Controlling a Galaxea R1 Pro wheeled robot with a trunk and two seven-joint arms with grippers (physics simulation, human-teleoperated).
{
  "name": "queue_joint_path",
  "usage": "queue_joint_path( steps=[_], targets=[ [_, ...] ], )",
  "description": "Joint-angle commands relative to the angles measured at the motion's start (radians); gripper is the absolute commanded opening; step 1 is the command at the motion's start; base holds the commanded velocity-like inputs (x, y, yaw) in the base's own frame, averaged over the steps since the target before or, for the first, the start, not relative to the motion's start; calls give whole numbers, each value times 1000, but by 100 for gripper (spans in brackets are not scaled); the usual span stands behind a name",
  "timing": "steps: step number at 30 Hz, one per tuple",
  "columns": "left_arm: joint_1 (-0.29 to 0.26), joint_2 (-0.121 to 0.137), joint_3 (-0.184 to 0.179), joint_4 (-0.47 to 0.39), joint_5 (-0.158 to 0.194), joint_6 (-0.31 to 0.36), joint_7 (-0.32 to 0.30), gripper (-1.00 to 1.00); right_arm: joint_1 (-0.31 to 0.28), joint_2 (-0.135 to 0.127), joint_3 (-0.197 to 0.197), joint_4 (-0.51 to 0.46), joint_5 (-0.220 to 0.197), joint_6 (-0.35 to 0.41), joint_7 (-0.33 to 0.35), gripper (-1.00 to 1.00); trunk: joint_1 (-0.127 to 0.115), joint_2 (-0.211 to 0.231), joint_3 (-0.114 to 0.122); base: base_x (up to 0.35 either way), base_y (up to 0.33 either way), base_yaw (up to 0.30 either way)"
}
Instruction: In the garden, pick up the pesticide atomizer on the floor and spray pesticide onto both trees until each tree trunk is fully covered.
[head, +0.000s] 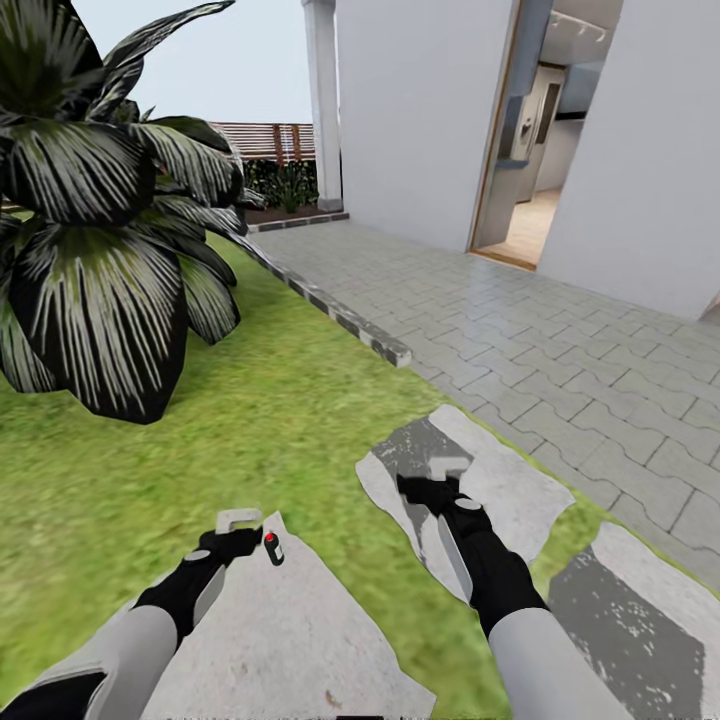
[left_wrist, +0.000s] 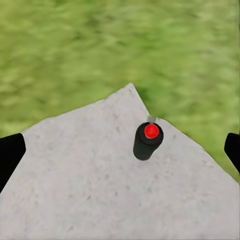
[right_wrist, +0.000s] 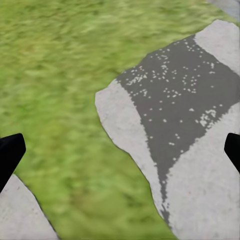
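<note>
Right now we see the pesticide atomizer (head: 273, 548), a small black sprayer with a red cap, standing on a pale stepping stone (head: 290, 640) set in the lawn (head: 250, 420), close to the stone's pointed corner. From our left wrist view the atomizer (left_wrist: 148, 140) stands upright on the grey slab (left_wrist: 100, 185), with the two dark fingertips at the picture's edges spread wide apart and not touching it. Our left hand (head: 238, 522) hovers just beside the atomizer, released and holding nothing. Our right hand (head: 447, 472) hangs well apart from it over another stepping stone (head: 500, 490), a slab of dark and pale grey (right_wrist: 175, 115); its fingers also stand spread and hold nothing. Beyond, a short palm (head: 100, 230) with broad dark leaves grows on the grass, a paved patio (head: 520, 330) runs along the white house (head: 420, 120), and a wooden fence (head: 268, 140) shows far back.
</note>
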Motion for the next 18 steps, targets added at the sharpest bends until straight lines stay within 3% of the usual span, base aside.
queue_joint_path(
  steps=[1, 9, 13, 18],
  targets=[
    [-1, 0, 3, 0, -12, 0, 1, 100, 0, 0, 0, -1, 5, 6, -1, 100, 4, -8, -6, 0, 0, 0],
    [-1, 0, -2, 1, -13, -8, 1, 100, 0, 0, 0, -3, 5, 6, -1, 100, 34, -64, -44, 0, 0, 0],
    [-1, -1, -2, 11, -15, -55, 1, 100, 0, 0, 0, -3, 5, 6, -1, 100, 50, -92, -63, 0, 0, 0],
    [-1, 0, -2, 14, -14, -68, 1, 100, 0, 0, 2, -3, 5, 6, -1, 100, 52, -93, -90, 0, 0, 0]
  ],
)
